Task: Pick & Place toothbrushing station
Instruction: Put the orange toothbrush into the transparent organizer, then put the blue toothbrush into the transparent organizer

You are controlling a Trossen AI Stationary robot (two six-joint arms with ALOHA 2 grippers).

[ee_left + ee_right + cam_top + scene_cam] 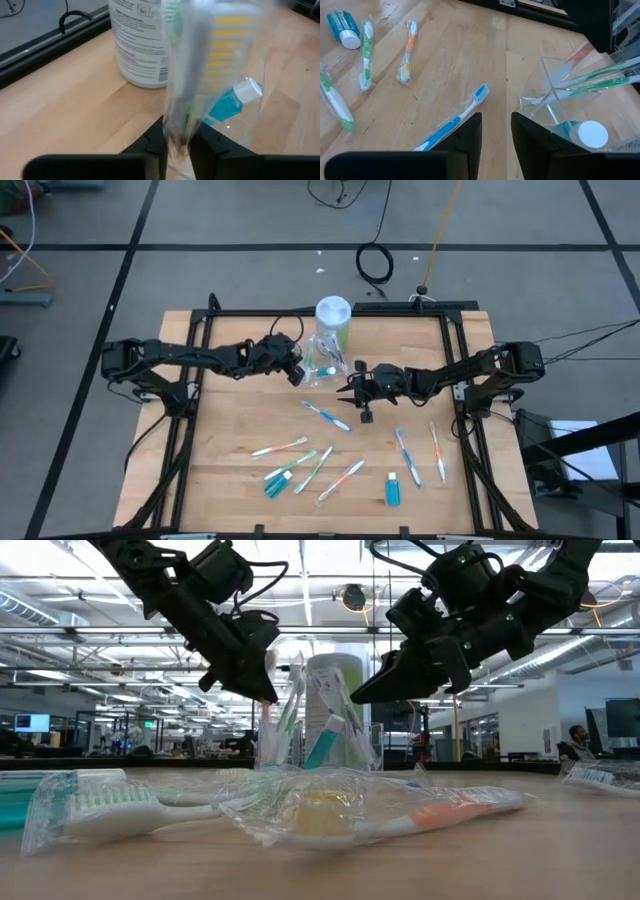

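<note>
The clear cup (322, 364) stands at the far middle of the bench (230, 420), just in front of a white canister (333, 320), already holding a few wrapped brushes and a blue tube (231, 102). The left gripper (176, 142) hangs over it with its jaws clamped on an orange wrapped toothbrush (181, 75), whose head points up. If the jaws part while the brush is tilted, it could catch the rim and tip the light cup, or slide out onto the bench. The right gripper (362, 388) hovers just beside the cup, jaws apart and empty; a careless move there could knock it. More brushes lie scattered nearer the front, the blue toothbrush (327, 416) closest.
</note>
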